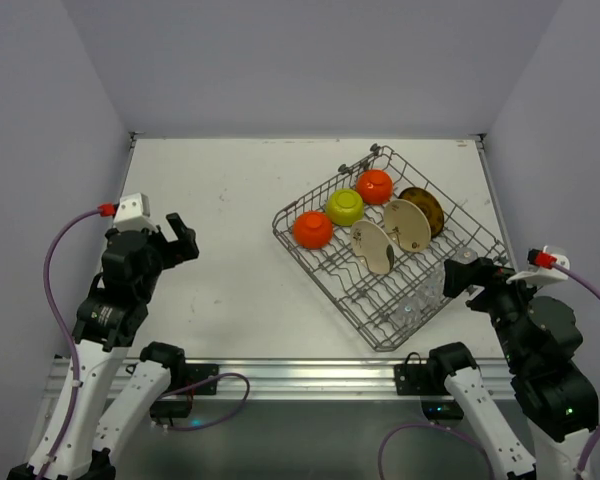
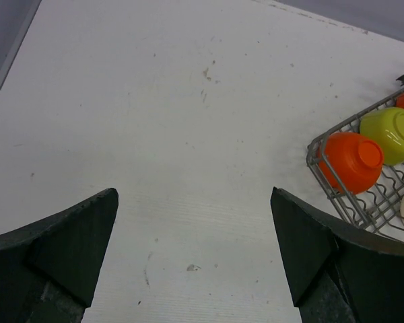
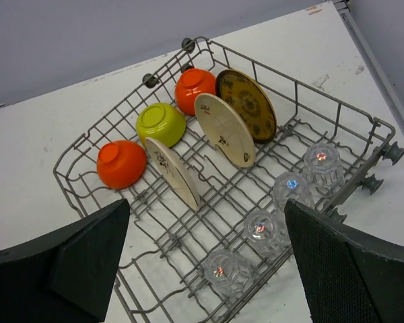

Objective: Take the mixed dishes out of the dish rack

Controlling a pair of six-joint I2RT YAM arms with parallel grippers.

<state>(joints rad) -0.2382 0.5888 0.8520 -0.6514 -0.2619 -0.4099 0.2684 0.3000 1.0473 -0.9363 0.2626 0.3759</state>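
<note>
The grey wire dish rack [image 1: 325, 287] sits at the right of the table, turned at an angle. It holds two orange bowls [image 1: 312, 229] [image 1: 374, 185], a yellow-green bowl [image 1: 344, 206], three upright plates [image 1: 372, 247] [image 1: 408, 225] [image 1: 421, 208] and several clear glasses [image 1: 420, 295] upside down along its near right side. In the right wrist view the glasses [image 3: 262, 229] lie just below my open, empty right gripper [image 3: 205, 205], which hovers at the rack's near right corner [image 1: 470, 272]. My left gripper [image 1: 180, 240] is open and empty over bare table, well left of the rack.
The white table [image 1: 230, 200] is walled at the back and sides. The left wrist view shows bare tabletop [image 2: 188, 121] under my left gripper [image 2: 194, 195], with the rack's left corner [image 2: 316, 151] and an orange bowl [image 2: 350, 160] at the right edge.
</note>
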